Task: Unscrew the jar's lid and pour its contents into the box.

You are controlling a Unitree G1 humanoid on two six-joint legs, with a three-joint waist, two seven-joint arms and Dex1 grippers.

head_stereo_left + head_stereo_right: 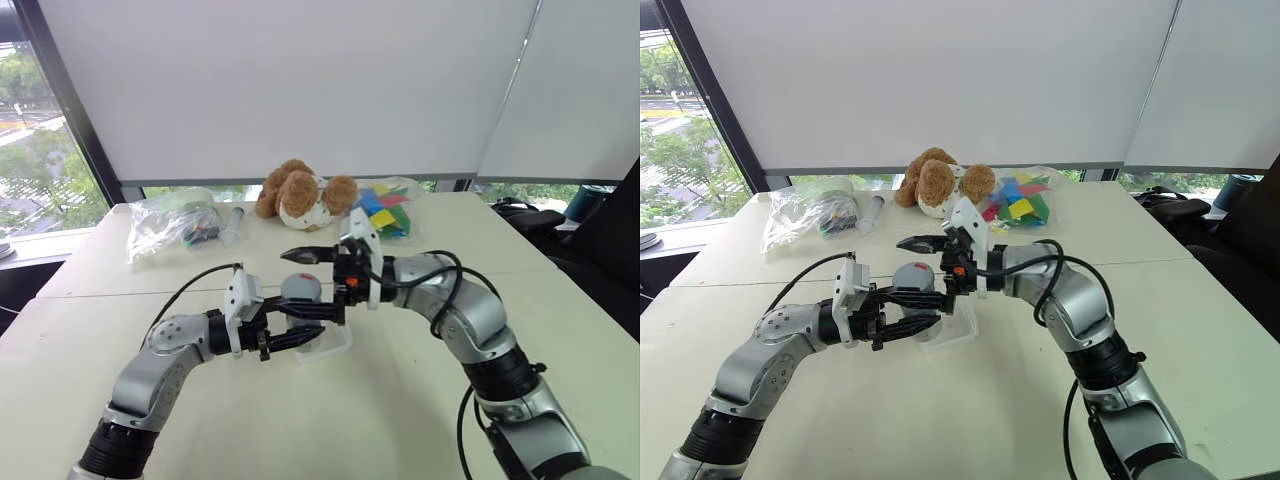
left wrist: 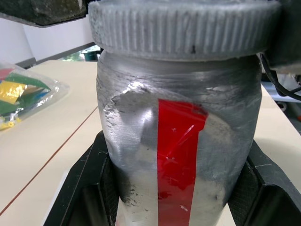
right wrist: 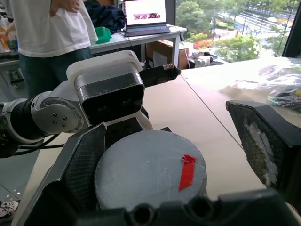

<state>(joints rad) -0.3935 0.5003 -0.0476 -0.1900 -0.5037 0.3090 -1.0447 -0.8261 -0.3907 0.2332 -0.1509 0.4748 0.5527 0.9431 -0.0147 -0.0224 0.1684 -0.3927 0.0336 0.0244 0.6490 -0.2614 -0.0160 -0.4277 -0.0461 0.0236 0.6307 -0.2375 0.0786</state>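
**Jar clamped, lid bracketed**

Gripping the dented silver-grey jar (image 2: pixel 178 155) with the red stripe, the left gripper (image 1: pixel 300 326) has its black fingers clamped on the jar's sides, holding it upright over the cream table (image 1: pixel 400 400). The ribbed round grey lid (image 3: pixel 150 174) sits on top. The right gripper (image 1: pixel 318 278) reaches in from the opposite side, jaws spread wide around the lid. The clear plastic box (image 1: pixel 335 345) appears to lie just beneath the jar.

Cream table (image 1: pixel 560 330) beneath white roller blinds (image 1: pixel 300 80), leafy windows (image 1: pixel 40 160)
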